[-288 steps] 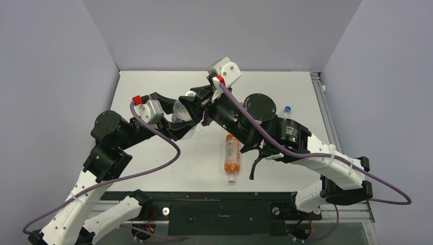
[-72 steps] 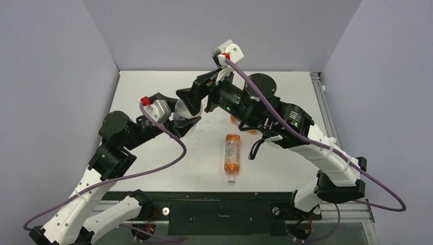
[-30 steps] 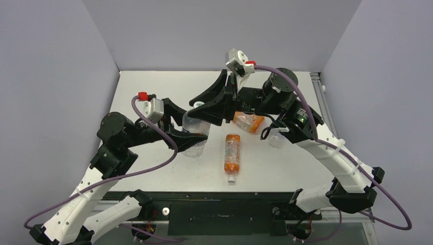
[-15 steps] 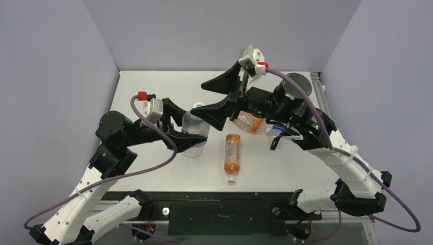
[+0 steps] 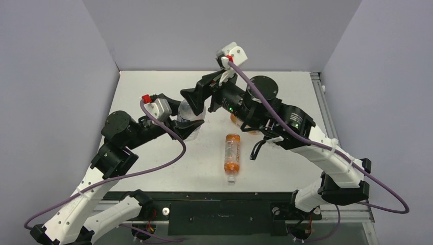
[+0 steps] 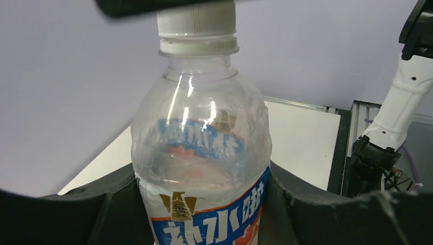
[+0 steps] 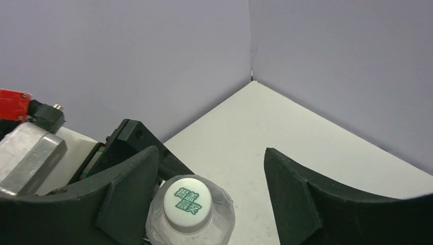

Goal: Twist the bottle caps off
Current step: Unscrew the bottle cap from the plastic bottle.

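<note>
The left tool (image 6: 203, 214) is clamped round the bottle (image 6: 201, 148), held upright at 10 o'clock from the table's (image 5: 153, 87) middle, while the right tool (image 7: 209, 155), jaws wide and empty, hangs over it with the cap (image 7: 188, 202) at 7 o'clock in its gap

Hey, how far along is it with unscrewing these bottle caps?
Done: no cap looks off. In hand: the left gripper clamps the clear plastic labelled bottle; the right gripper stands open around its white green-marked cap, which is on. Left: that cap, plus the slim orange bottle lying capped.
</note>
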Controlling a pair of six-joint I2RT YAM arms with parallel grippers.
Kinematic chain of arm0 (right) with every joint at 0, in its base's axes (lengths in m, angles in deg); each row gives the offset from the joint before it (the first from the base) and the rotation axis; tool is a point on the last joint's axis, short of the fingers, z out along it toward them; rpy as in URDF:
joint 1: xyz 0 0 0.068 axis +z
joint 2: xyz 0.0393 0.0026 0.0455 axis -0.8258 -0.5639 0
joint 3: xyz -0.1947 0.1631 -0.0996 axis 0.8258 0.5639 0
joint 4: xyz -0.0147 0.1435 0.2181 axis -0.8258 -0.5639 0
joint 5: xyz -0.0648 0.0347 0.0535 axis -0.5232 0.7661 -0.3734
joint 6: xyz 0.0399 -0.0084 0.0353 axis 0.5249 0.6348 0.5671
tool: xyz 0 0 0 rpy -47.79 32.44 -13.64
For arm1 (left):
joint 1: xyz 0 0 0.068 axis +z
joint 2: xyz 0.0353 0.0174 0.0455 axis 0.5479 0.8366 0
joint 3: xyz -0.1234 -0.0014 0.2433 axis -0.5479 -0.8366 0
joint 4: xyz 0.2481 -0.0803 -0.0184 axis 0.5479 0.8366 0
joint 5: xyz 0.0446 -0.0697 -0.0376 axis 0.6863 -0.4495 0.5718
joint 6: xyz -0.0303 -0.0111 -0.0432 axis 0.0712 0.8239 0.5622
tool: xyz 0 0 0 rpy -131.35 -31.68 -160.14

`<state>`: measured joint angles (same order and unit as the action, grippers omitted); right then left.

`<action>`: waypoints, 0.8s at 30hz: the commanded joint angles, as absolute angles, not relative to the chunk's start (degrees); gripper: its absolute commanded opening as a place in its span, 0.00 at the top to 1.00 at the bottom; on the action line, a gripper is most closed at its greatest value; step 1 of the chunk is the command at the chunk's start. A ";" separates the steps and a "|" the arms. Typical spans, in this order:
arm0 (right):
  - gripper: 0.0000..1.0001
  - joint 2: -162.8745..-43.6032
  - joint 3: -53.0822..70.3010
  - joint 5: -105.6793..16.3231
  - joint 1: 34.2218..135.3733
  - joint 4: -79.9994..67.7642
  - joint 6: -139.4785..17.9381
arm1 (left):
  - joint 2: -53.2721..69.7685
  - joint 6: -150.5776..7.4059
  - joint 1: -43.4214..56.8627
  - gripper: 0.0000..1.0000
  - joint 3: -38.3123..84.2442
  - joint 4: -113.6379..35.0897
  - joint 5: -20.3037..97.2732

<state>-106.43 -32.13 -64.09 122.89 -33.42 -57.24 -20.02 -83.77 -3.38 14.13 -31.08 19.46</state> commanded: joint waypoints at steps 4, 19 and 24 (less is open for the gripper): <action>0.41 -107.97 -35.36 -64.01 123.06 -35.92 -55.82 | -20.50 -86.13 -3.43 1.00 15.48 -31.82 22.59; 1.00 -102.41 -29.34 -38.44 114.94 -28.53 -55.50 | -20.29 -75.90 -3.42 1.00 16.01 -34.43 14.43; 1.00 -99.95 -26.17 -9.78 111.11 -22.04 -56.25 | -20.03 -68.54 -3.41 1.00 18.06 -36.27 4.76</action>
